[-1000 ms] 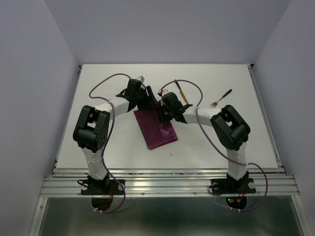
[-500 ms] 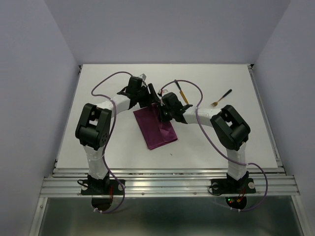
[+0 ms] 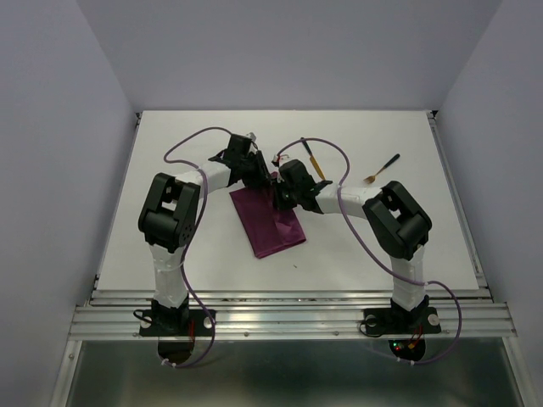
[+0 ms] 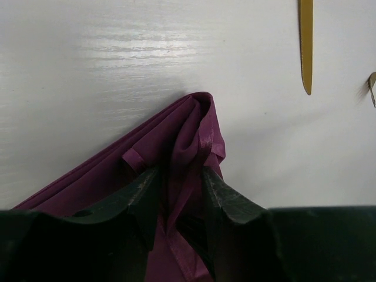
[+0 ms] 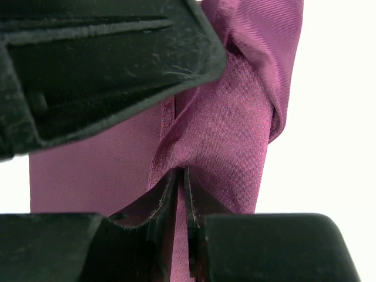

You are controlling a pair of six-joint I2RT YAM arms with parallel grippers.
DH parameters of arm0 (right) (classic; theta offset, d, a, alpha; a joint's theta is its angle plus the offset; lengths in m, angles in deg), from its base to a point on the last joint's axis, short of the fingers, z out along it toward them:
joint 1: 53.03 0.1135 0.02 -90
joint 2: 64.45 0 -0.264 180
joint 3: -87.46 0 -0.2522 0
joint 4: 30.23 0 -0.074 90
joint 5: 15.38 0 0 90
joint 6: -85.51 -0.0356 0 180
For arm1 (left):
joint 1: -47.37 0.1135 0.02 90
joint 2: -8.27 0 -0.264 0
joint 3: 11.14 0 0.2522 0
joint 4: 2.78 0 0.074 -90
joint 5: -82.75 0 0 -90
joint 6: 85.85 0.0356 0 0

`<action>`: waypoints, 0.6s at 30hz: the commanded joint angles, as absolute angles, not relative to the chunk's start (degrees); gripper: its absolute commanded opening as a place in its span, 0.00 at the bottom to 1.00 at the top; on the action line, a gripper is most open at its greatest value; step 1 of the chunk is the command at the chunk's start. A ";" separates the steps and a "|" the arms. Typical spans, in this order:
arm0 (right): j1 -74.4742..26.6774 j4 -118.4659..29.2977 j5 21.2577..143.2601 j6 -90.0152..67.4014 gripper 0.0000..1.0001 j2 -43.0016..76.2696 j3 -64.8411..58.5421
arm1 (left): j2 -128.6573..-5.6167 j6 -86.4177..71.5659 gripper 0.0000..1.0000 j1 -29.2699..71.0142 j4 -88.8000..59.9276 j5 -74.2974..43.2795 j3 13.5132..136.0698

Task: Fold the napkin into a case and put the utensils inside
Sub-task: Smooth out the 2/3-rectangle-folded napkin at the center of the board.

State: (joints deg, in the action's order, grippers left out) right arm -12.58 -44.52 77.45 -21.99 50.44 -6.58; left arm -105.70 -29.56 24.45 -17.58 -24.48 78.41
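Note:
The magenta-purple napkin (image 3: 270,222) lies folded into a long rectangle, the case, mid-table. At its far end my right gripper (image 3: 278,197) is shut on a thin raised fold of it, the cloth (image 5: 235,117) pinched between the nearly touching jaws (image 5: 181,176). My left gripper (image 3: 265,181) reaches in from the far left; its fingers (image 4: 220,194) stand apart, straddling a puckered ridge of the napkin (image 4: 176,135) at the corner. The utensils lie apart on the table: the knife (image 3: 313,158) just beyond the grippers, its gold blade (image 4: 306,47) showing, and the fork (image 3: 383,168) farther right.
Both wrists crowd together over the napkin's far end; the left gripper's black body (image 5: 106,64) fills the top of the right wrist view. Purple cables (image 3: 191,140) loop over the white table (image 3: 407,246). Grey walls stand on either side.
My left gripper has swung right, onto the napkin's far corner, and its jaws have narrowed around the cloth ridge. The right gripper has held its pinch without moving.

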 commanded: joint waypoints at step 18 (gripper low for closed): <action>-16.28 -44.69 77.17 -26.02 0.26 42.69 -6.54 | -106.16 -25.64 0.08 24.78 -17.68 -25.26 79.53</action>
